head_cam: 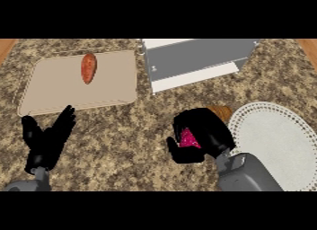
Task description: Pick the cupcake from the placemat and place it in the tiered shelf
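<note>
Counter (134,134): speckled brown-and-tan granite, filling nearly the whole view. Strips of orange-brown wood show past it at the far left and far right corners.

Far left of the counter: a beige tray (114,85), rectangular with a low rim, lying slightly askew. On it, toward its far edge, one orange-red sweet potato (88,68), long and tapered, lying lengthwise away from me.

Far edge, centre to right: the tiered shelf (197,60), grey with pale white ledges, seen from above and turned at a slant. Nothing visible on its ledges.

Near right: the placemat (280,143), round, off-white, with a lacy scalloped border. Part of it is covered by my right forearm.

My right hand (210,134) sits just off the placemat's left edge, over bare counter, between the mat and the counter's middle. Its fingers are curled around the cupcake (189,139). What I see of the cupcake: a bright magenta patch between thumb and fingers, and a tan-brown rounded bit poking out beyond the hand on the far side. The rest is hidden by the hand.

My left hand (48,137) is at the near left, just short of the tray's near edge, fingers straight and apart, holding nothing.
</note>
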### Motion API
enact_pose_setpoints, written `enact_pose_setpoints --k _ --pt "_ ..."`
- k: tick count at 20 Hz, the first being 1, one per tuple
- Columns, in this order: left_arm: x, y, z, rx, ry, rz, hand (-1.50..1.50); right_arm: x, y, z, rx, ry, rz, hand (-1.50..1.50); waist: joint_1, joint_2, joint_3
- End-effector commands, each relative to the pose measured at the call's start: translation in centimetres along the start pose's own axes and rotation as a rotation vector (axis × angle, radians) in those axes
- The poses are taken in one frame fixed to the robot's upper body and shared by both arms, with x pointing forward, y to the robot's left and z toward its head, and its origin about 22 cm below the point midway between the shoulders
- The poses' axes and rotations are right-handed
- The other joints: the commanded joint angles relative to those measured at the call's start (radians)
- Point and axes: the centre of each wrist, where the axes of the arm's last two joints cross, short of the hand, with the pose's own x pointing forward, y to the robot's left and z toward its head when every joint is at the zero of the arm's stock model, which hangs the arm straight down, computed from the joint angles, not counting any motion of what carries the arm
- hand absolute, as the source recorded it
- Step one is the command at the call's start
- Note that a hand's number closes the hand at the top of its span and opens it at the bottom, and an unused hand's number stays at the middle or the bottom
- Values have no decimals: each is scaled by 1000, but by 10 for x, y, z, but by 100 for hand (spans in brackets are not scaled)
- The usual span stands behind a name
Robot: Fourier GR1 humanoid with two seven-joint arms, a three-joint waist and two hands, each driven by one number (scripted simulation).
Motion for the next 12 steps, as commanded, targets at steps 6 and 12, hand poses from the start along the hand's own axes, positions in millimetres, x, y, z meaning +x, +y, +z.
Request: enact_pose_setpoints --k 6,12 --pt "-9 20 -2 11 57 16 0 96 -88 54 -326 -157 -30 150 -25 2 -5" --pt "-12 8 -1 14 57 5 0 135 -146 70 -417 -92 -58 150 -12 4 -5"
